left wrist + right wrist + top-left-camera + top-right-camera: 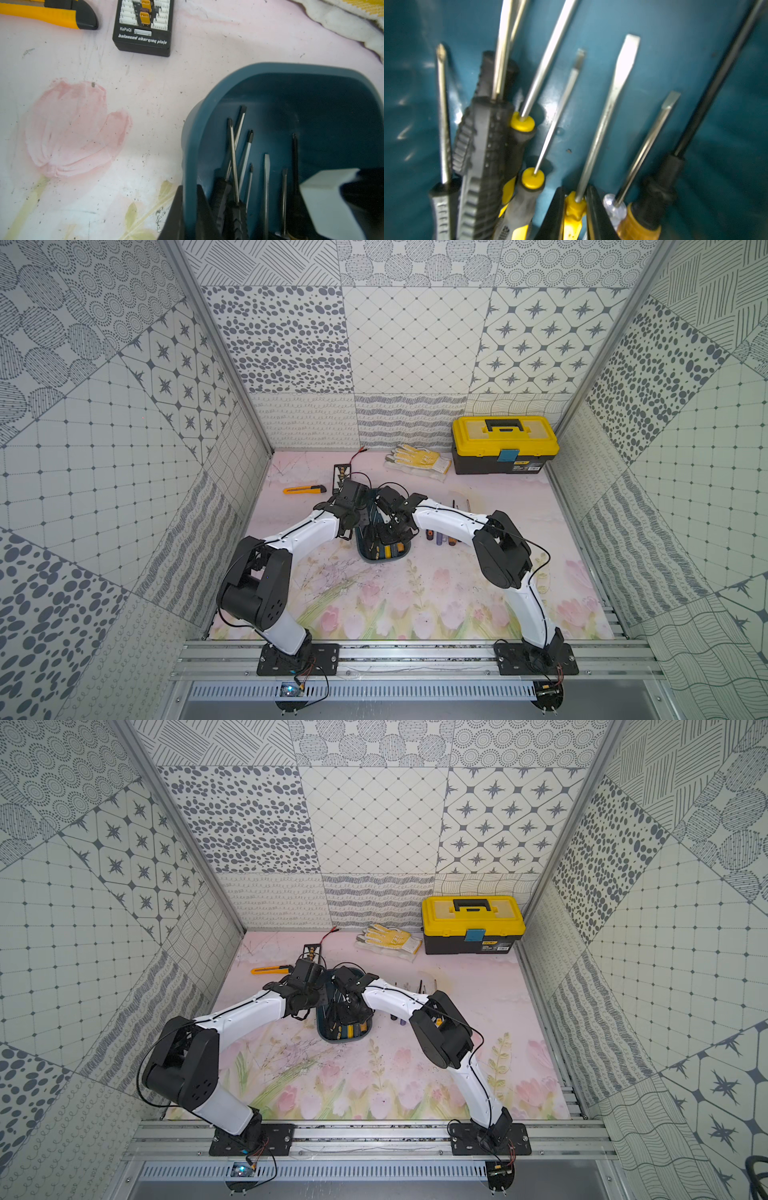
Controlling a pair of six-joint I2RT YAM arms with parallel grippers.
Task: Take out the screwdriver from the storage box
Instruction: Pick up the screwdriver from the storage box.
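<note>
The storage box (364, 554) (322, 1032) is a teal tub on the mat between both arms, holding several screwdrivers. In the right wrist view my right gripper (576, 188) is down inside the box (675, 52). Its black fingers press on either side of the yellow handle of a flat-blade screwdriver (606, 116). In the left wrist view my left gripper (189, 187) is shut on the box's side wall (291, 67), one finger outside and one inside. In both top views the grippers (351, 526) (388, 531) are mostly hidden by the wrists.
A few screwdrivers (440, 537) lie on the mat right of the box. A yellow-lidded black toolbox (505, 443) and work gloves (417, 458) sit at the back. A yellow utility knife (52, 14) and a black charging plate (143, 27) lie left of the box.
</note>
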